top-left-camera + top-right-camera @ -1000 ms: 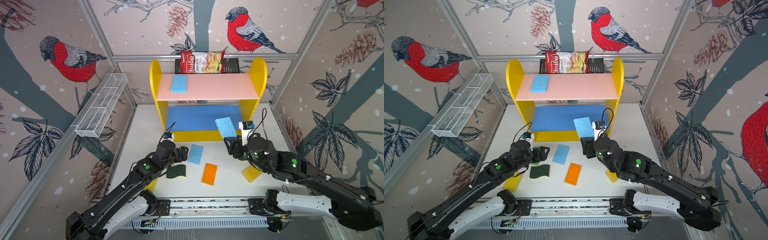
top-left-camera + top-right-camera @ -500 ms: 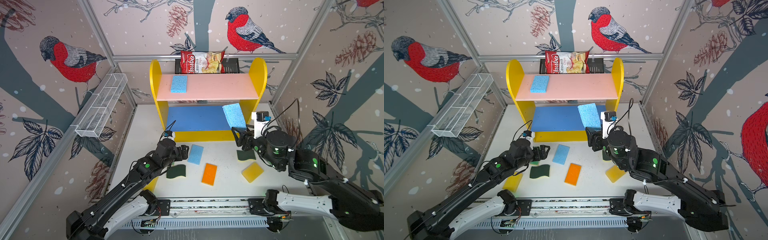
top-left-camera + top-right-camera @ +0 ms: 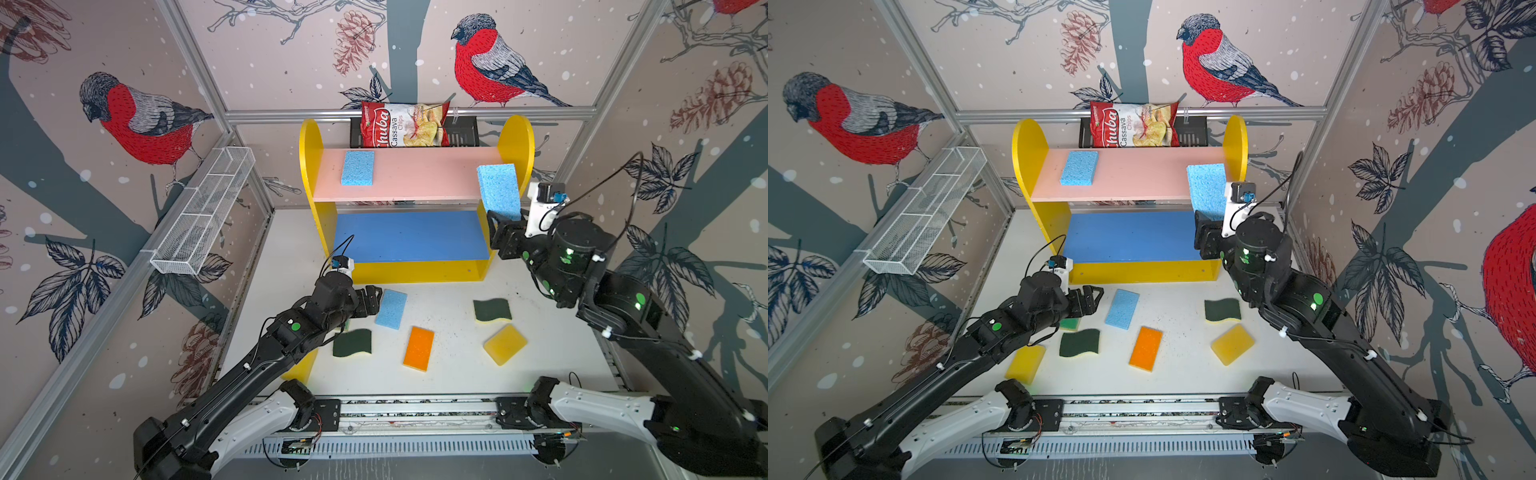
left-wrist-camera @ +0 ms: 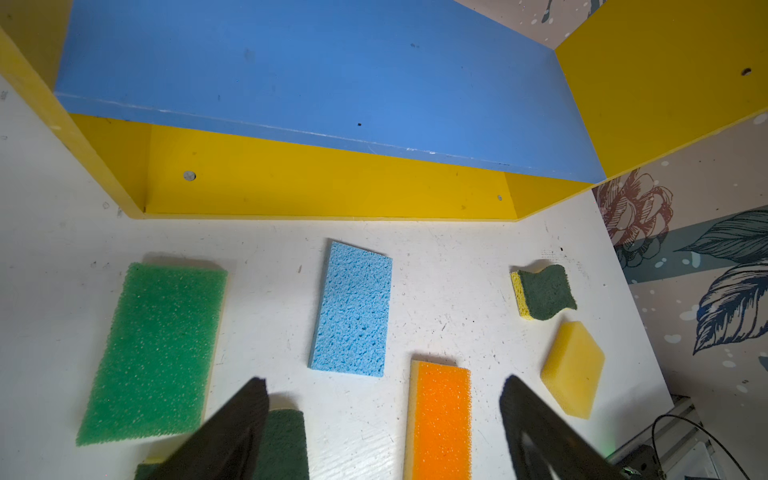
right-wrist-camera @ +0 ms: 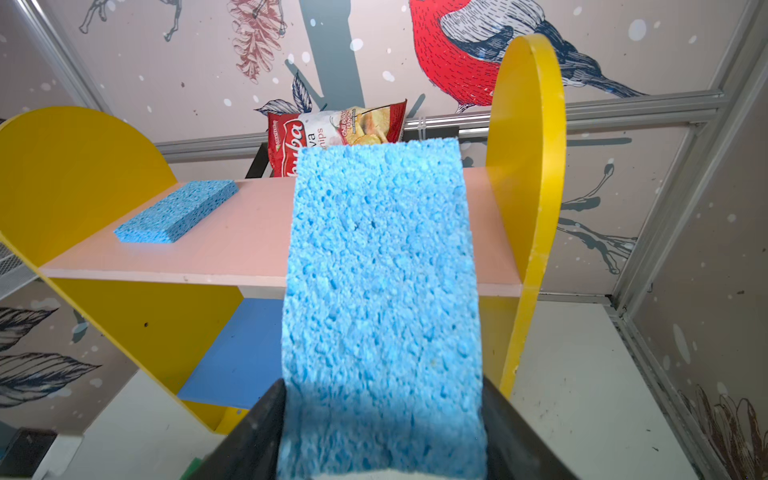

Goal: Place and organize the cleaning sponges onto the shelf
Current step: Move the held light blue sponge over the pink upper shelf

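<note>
The held blue sponge (image 3: 498, 190) stands nearly on end at the right end of the pink upper board (image 3: 424, 180). Its lower edge is clamped in the right gripper (image 3: 503, 222), just beside the yellow side panel (image 3: 521, 139). To place it well, I judge it should tip flat, go farther over the board clear of the panel, and square up with the shelved blue sponge (image 3: 357, 167) at the left before release. The left gripper (image 3: 372, 300) hovers, jaws apart, near the table's blue sponge (image 3: 390, 309).

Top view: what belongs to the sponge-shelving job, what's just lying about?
Job: shelf, held blue sponge, shelved blue sponge, loose blue sponge, orange-topped sponge, green-topped sponge, two yellow sponges, two wavy dark-green sponges.
Lying about: cassava chips bag, wire mesh basket, black rack.
</note>
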Controlling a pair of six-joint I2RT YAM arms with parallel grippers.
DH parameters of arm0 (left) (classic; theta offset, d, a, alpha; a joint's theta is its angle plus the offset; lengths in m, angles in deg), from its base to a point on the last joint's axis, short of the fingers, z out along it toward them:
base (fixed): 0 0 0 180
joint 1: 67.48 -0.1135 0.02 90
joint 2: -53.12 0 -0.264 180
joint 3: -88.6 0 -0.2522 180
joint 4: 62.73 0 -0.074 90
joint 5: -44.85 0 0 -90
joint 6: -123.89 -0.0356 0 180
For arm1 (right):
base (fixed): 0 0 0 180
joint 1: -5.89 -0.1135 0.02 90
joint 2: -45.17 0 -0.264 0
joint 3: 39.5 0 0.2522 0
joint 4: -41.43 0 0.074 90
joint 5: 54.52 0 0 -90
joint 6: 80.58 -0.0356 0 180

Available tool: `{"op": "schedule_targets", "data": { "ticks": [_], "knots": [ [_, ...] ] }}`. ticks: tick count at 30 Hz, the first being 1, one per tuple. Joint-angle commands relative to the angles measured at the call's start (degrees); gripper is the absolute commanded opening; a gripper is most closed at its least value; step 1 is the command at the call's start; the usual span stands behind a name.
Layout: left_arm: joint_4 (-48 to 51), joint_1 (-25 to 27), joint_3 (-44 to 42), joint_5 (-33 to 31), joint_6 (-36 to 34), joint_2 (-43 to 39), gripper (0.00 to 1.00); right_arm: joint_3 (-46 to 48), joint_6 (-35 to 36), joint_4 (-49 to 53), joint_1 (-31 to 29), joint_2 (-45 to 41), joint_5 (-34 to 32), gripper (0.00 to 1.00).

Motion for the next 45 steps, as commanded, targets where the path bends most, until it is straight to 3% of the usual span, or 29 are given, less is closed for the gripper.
{"op": "schedule_targets", "data": {
  "ticks": [1, 11, 23, 37, 45],
  "knots": [
    [-2.5, 0.2, 0.8, 0.8, -1.5, -0.3, 0.88, -2.3, 2.2, -2.5, 4.8, 2.7, 8.6, 0.68],
    [-2.9, 0.1, 2.1, 0.3, -3.2, 0.5, 0.88, -6.2, 1.7, -5.6, 13.6, 10.4, 18.2, 0.68],
    [-4.0, 0.1, 1.9, -0.9, -4.3, 1.1, 0.89, -10.9, 0.0, -7.0, 19.6, 18.3, 22.0, 0.69],
    [-4.9, -0.1, 0.9, -3.0, -5.6, 1.5, 0.90, -16.3, -2.2, -3.9, 19.5, 25.4, 20.0, 0.70],
    [-4.1, -0.8, 0.8, -3.3, -5.2, 3.2, 0.90, -19.8, -1.1, -0.5, 17.5, 28.1, 13.2, 0.72]
  ]
}}
